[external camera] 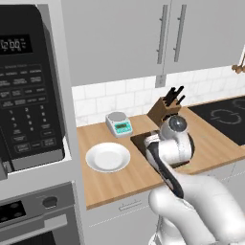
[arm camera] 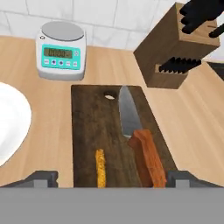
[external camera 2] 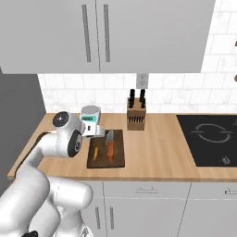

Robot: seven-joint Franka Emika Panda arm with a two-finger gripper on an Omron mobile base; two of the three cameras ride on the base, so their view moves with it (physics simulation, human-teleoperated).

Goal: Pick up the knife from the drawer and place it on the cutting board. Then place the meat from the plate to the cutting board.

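Hovering over the cutting board (arm camera: 87,131), gripper (arm camera: 111,179) spread wide and holding nothing; both task items look placed.

Knife (arm camera: 138,140) and meat (arm camera: 100,167) lie flat on the board, side by side, not touching, probably set apart so neither stacks on the other. Knife's long axis runs along the board's length: blade tip toward the backsplash and the board's hanging hole, orange-brown handle toward the counter's front edge. Meat strip lies roughly parallel. Plate (external camera: 107,157) sits bare just beside the board, near the scale (arm camera: 61,50).
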